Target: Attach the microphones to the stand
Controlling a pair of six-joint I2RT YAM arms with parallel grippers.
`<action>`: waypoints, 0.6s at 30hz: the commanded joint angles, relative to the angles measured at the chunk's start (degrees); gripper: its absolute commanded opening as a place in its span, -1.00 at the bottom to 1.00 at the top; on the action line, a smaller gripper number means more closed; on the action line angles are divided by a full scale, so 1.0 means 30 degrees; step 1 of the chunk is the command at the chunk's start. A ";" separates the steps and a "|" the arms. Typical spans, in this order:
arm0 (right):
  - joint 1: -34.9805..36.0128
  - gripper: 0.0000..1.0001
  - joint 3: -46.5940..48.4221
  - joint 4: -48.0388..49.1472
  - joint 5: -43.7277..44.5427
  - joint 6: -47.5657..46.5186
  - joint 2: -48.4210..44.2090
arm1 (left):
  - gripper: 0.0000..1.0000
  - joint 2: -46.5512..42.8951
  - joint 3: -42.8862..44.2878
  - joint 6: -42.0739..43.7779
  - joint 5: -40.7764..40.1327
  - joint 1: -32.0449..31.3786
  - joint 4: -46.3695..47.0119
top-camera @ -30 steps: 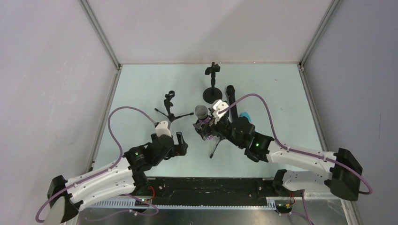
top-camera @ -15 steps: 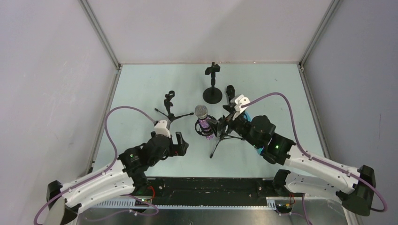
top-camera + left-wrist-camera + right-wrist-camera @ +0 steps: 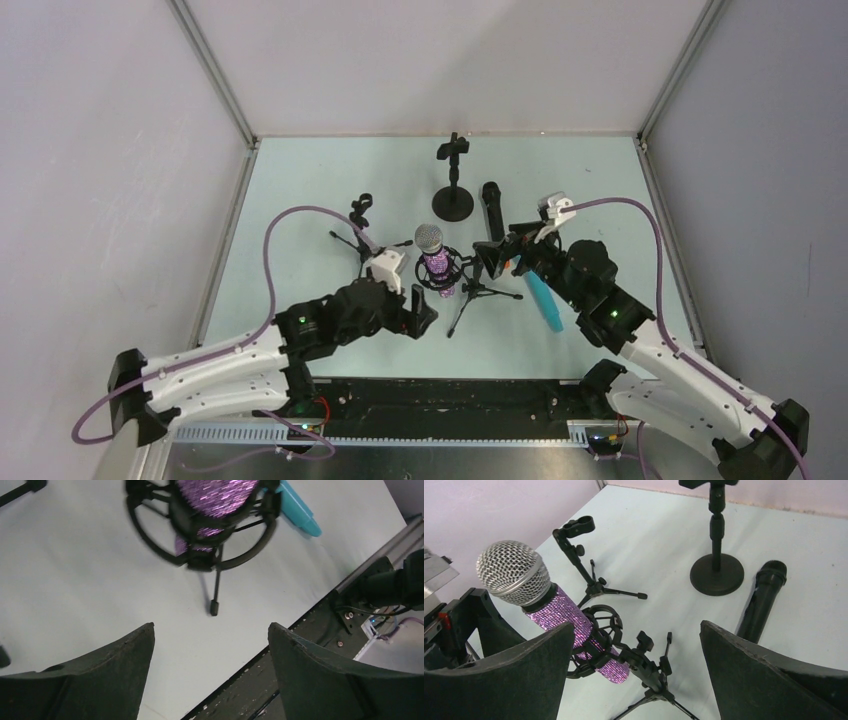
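**While 1 microphone sits cradled, 2 lie waiting**

Since the purple microphone (image 3: 556, 605) already rides in the shock-mount stand (image 3: 646, 665), your left claw (image 3: 211, 626) and right claw (image 3: 636, 626) hang spread and empty, with it just ahead of both. The black microphone (image 3: 491, 210) lies beyond your right claw, the cyan microphone (image 3: 543, 298) behind it. Count 3 microphones and 3 stands; the tripod clip stand (image 3: 581, 565) and round-base stand (image 3: 717, 572) look bare.

A robot lab cell: plain grey panels (image 3: 100, 150) in aluminium framing (image 3: 215, 75) enclose a pale-green table (image 3: 300, 170).
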 commanded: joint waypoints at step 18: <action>-0.2445 0.98 -0.0406 0.0307 -0.3183 0.2169 0.0505 | 0.04 0.2759 0.0240 -0.0024 -0.2885 -0.0652 0.6518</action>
